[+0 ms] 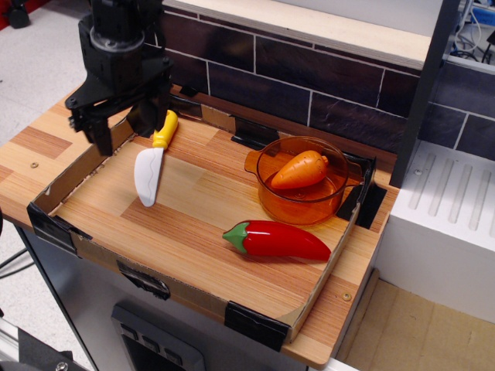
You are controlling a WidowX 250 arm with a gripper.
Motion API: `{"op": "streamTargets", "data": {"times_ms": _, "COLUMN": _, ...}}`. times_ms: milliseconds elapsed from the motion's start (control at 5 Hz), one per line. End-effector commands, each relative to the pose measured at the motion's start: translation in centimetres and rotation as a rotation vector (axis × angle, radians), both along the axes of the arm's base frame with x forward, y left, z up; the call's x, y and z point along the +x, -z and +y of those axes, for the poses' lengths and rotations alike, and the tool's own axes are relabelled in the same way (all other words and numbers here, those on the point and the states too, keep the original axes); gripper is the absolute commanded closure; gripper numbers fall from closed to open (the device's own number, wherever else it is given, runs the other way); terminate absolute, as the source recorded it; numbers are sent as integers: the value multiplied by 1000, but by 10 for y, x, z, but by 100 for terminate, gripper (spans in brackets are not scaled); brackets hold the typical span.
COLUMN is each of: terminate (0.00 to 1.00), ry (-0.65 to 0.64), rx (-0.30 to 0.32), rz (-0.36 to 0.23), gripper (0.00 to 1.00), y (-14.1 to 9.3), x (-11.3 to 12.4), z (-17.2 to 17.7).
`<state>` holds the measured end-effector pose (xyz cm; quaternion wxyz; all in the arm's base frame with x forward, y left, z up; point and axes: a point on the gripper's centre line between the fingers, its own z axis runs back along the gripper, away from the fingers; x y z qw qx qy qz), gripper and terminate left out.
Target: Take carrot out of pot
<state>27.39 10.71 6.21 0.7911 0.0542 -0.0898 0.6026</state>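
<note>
Centrally, a small smooth orange plastic carrot [299, 170] lies tilted inside a round translucent orange plastic pot [302, 182], likely light, stiff and slippery, best gripped mid-body, while the black claw [128, 124], upper left, hangs spread apart.

**Open above the pot, crowded at its sides**

Nothing overhangs the pot [303, 193], so the carrot [299, 170] is reachable from above. Tray wall [357, 199] hugs its right; the pepper [277, 239] lies just in front. The knife [151, 161] lies beside the hand [128, 124]; bare bench [205, 193] between.
</note>
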Motion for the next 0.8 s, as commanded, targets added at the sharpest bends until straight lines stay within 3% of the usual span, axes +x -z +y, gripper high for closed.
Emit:
{"op": "streamTargets", "data": {"times_ms": 0, "terminate": 0, "ry": -296, "rx": -89, "rz": -143, "gripper": 0, "y": -40, "x": 15, "z": -46}}
{"op": "streamTargets", "data": {"times_ms": 400, "terminate": 0, "ry": -710, "rx": -188, "rz": -211, "gripper": 0, "y": -51, "x": 37, "z": -99}}
{"op": "streamTargets", "data": {"times_ms": 600, "terminate": 0, "ry": -856, "rx": -215, "rz": -206, "gripper": 0, "y": -43, "x": 50, "z": -117}}
